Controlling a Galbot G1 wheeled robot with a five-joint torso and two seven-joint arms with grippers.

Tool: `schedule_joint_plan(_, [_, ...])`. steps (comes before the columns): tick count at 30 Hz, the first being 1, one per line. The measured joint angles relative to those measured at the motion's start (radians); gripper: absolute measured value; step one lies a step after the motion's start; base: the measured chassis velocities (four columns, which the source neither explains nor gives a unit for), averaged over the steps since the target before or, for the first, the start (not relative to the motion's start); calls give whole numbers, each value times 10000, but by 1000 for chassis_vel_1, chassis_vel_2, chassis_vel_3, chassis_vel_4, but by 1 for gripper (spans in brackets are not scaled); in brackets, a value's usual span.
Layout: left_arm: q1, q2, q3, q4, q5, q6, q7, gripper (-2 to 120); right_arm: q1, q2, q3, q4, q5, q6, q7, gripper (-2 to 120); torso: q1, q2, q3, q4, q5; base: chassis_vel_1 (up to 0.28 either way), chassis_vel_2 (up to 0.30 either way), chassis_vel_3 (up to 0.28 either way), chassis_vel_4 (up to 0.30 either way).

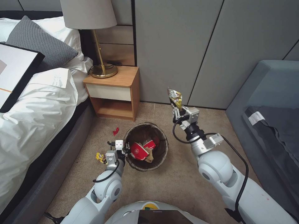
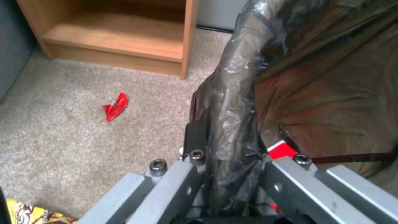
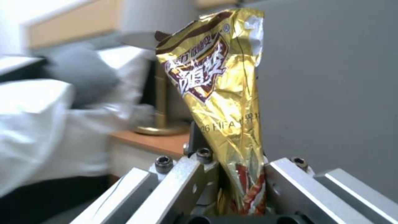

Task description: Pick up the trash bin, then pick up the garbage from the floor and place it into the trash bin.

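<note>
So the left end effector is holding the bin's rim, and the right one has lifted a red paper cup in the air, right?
Not quite. The right end effector holds a gold snack wrapper, not a red paper cup; the right wrist view shows it pinched between the fingers. The red cups already lie inside the trash bin. The rest is right: the left end effector grips the bin's bag-wrapped rim.

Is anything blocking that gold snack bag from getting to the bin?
Nothing visible. The right gripper holds the wrapper up in open air; the bin, gripped by the left gripper, sits open-topped.
</note>
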Motion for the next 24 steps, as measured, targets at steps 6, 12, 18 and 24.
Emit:
schedule_joint_plan(6, [5, -65, 26, 13, 16, 11, 0, 2, -81, -292, -603, 43, 6, 561, -909, 0, 0, -1, 0, -1, 0, 0, 0, 0, 0])
schedule_joint_plan(12, [22, -71, 23, 11, 32, 14, -1, 2, 104, -444, -1447, -166, -80, 772, -1306, 0, 0, -1, 0, 0, 0, 0, 0, 0, 0])
schedule_joint_plan(18, [74, -68, -12, -58, 44, 15, -1, 2, 489, -448, -2699, -681, -315, 868, -1372, 0, 0, -1, 0, 1, -1, 0, 0, 0, 0])
schedule_joint_plan(24, [102, -41, -60, -114, 45, 15, -1, 2, 679, -320, -3280, -1199, -430, 889, -1309, 0, 0, -1, 1, 0, -1, 0, 0, 0, 0])
